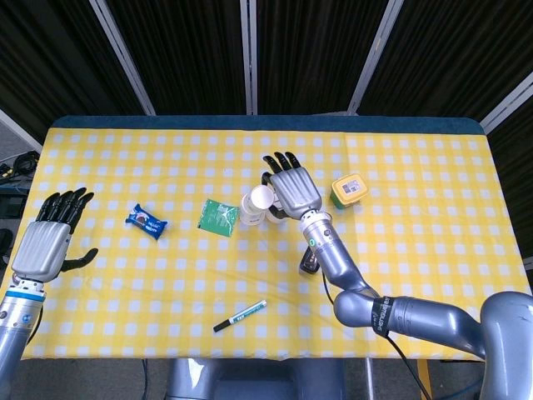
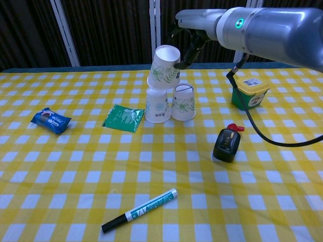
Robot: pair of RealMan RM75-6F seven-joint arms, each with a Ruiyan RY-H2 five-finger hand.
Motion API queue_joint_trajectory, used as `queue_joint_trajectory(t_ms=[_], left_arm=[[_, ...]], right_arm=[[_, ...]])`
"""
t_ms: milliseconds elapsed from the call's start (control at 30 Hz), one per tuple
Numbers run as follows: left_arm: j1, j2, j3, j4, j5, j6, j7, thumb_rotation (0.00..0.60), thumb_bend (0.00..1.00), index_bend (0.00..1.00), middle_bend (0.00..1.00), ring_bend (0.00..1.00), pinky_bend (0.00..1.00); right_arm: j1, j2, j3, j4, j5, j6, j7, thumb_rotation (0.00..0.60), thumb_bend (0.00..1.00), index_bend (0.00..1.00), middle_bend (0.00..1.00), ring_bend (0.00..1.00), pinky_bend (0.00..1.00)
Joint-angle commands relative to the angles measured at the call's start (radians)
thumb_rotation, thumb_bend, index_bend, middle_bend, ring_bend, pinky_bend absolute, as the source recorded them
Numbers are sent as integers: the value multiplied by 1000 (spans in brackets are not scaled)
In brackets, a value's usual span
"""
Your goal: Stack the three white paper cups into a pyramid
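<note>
Two white paper cups with green flower prints stand upside down side by side at mid-table, the left cup [image 2: 157, 106] and the right cup [image 2: 183, 102]. The third cup [image 2: 164, 68] [image 1: 261, 198] hangs tilted, bottom up, just above the left cup and over the gap between them. My right hand [image 2: 189, 43] [image 1: 291, 185] holds it from the right side. My left hand [image 1: 46, 242] hovers open at the table's left edge, far from the cups; the chest view does not show it.
A blue snack packet [image 2: 50, 120] and a green sachet [image 2: 123, 118] lie left of the cups. A black device with a red part [image 2: 226, 143] and a green-yellow tub [image 2: 249, 92] are to the right. A marker [image 2: 139, 210] lies near the front edge.
</note>
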Motion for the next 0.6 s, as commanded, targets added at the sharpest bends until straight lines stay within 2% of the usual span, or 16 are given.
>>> queue_joint_trajectory(t_ms=[33, 333, 600], left_arm=[[1, 1, 1, 0, 1, -2, 0, 600, 256, 0, 0, 0, 0], [2, 10, 3, -4, 14, -10, -18, 600, 256, 0, 0, 0, 0], [4, 16, 3, -2, 20, -16, -34, 600, 256, 0, 0, 0, 0]], right_arm=[[21, -25, -18, 40, 5, -9, 22, 600, 235, 491, 97, 0, 0], [53, -64, -51, 132, 14, -20, 40, 600, 235, 491, 97, 0, 0], [67, -63, -64, 160, 37, -19, 37, 600, 232, 489, 97, 0, 0]])
